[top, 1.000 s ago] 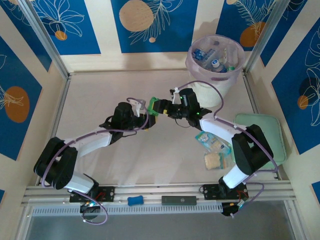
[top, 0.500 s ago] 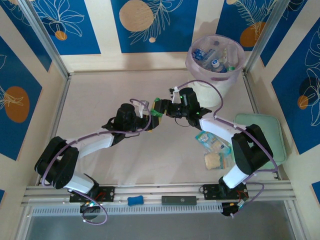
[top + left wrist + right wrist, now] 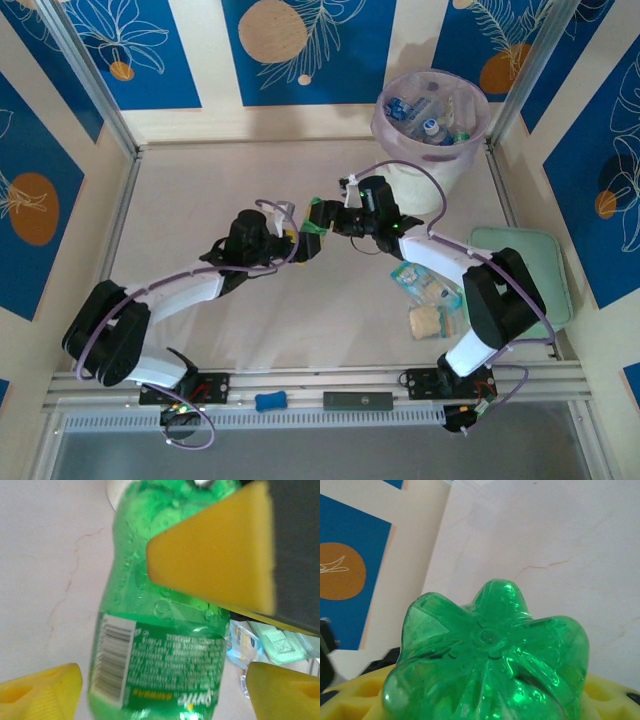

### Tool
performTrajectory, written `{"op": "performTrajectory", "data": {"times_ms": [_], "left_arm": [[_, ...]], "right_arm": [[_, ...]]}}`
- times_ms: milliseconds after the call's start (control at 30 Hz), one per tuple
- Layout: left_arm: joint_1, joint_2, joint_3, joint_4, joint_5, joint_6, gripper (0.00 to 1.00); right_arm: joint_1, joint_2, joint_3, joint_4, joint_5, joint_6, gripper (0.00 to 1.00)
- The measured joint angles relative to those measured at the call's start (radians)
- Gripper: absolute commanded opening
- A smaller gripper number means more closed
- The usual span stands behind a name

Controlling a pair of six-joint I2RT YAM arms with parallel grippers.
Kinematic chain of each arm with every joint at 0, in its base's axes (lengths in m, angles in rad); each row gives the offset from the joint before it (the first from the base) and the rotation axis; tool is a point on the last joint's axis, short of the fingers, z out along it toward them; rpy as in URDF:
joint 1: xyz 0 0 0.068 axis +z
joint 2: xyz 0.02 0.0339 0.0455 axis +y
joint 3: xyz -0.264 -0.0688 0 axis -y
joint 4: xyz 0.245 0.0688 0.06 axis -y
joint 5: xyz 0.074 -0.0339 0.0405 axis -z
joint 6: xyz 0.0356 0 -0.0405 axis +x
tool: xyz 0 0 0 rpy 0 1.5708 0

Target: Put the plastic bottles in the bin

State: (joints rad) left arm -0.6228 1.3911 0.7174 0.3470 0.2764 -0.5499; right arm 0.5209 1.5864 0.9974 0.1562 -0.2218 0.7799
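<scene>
Top external view, entry one: green bottle point(image 3: 313, 226), lying over the middle of the surface point(image 3: 200, 190), between the two claws. The right claw point(image 3: 320, 214) is gripping it, closed on its body. On the right wrist camera the bottle's ridged base point(image 3: 487, 650) is facing the lens, with yellow pads point(image 3: 350, 695) pressing in from both sides. The left claw point(image 3: 296, 238) is standing open just beside the bottle. On the left wrist camera its yellow fingertips point(image 3: 45, 692) are sitting wide of the labelled body point(image 3: 160, 650), not touching it, while a finger point(image 3: 215, 555) of the right claw is crossing the upper part. Whether the bottle is touching the surface I cannot tell.

Entry two: bin point(image 3: 385, 130), standing at the far right corner, well apart from the held bottle, pink liner folding over its rim, several bottles point(image 3: 428, 118) lying inside.

Entry three: snack packets point(image 3: 425, 283) and tan biscuit piece point(image 3: 427, 322), lying near the right arm's base, beside a mint-green case point(image 3: 530, 270).
</scene>
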Motion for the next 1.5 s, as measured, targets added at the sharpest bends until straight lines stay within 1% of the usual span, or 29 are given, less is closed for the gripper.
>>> {"op": "performTrajectory", "data": {"times_ms": [100, 200, 267, 333, 433, 567, 700, 800, 900, 1000, 1233, 1333, 1500], "left_arm": [[-0.001, -0.051, -0.024, -0.027, -0.083, -0.004, 0.90], [-0.001, -0.101, -0.040, -0.097, -0.224, -0.028, 0.98], [0.000, -0.128, -0.051, -0.146, -0.326, -0.051, 1.00], [0.006, -0.145, -0.072, -0.169, -0.388, -0.075, 1.00], [0.012, -0.151, -0.105, -0.195, -0.431, -0.093, 1.00], [0.014, -0.140, -0.111, -0.230, -0.443, -0.111, 1.00], [0.017, -0.113, -0.110, -0.233, -0.440, -0.123, 1.00], [0.019, -0.077, -0.107, -0.229, -0.418, -0.126, 1.00], [0.019, -0.040, -0.100, -0.224, -0.388, -0.127, 1.00], [0.019, -0.014, -0.087, -0.220, -0.360, -0.126, 1.00], [0.021, -0.002, -0.079, -0.209, -0.329, -0.126, 1.00], [0.021, -0.002, -0.079, -0.209, -0.329, -0.126, 1.00], [0.021, -0.002, -0.079, -0.210, -0.328, -0.126, 1.00]], "right_arm": [[-0.027, -0.035, 0.007, -0.066, 0.031, -0.044, 0.49], [-0.055, -0.098, 0.040, -0.150, 0.076, -0.105, 0.49], [-0.074, -0.157, 0.080, -0.208, 0.116, -0.164, 0.49], [-0.093, -0.207, 0.121, -0.249, 0.147, -0.217, 0.49], [-0.135, -0.274, 0.187, -0.301, 0.179, -0.301, 0.49], [-0.226, -0.320, 0.288, -0.359, 0.193, -0.389, 0.49], [-0.325, -0.322, 0.406, -0.413, 0.193, -0.449, 0.49], [-0.396, -0.309, 0.511, -0.447, 0.194, -0.488, 0.49], [-0.445, -0.266, 0.628, -0.472, 0.206, -0.526, 0.49], [-0.475, -0.204, 0.732, -0.499, 0.254, -0.568, 0.49], [-0.513, 0.016, 0.976, -0.630, 0.391, -0.666, 0.50], [-0.525, 0.079, 0.999, -0.676, 0.426, -0.688, 0.50], [-0.561, 0.159, 1.016, -0.748, 0.432, -0.689, 0.50]]}}
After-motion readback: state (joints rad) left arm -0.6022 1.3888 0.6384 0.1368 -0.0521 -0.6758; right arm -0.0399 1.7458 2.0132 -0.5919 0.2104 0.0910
